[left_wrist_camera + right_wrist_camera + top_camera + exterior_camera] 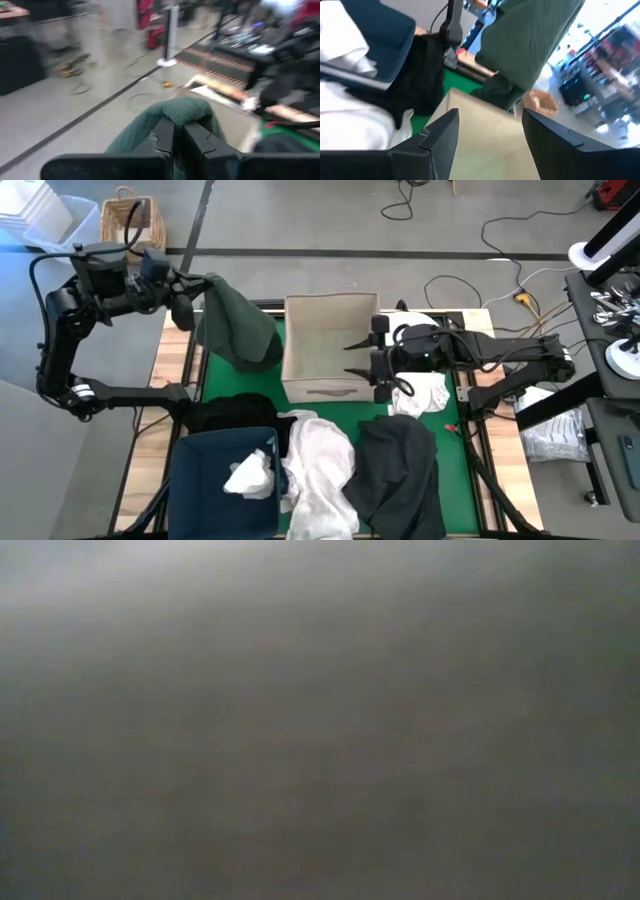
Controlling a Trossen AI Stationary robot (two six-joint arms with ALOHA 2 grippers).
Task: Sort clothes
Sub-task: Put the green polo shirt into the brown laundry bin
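The left gripper [205, 283] is clamped on the green garment [238, 328], holding it up over the table's far left edge beside the beige box [330, 345]. The right gripper [356, 360] hangs with fingers half open over that box, and the other clothes [320, 465] lie heaped along the near side.

You see a dark green garment [236, 325] hanging lifted at ten o'clock, white clothes [318, 470] heaped at six, a charcoal piece [400, 475] crumpled at five, a black one [232, 413] at seven
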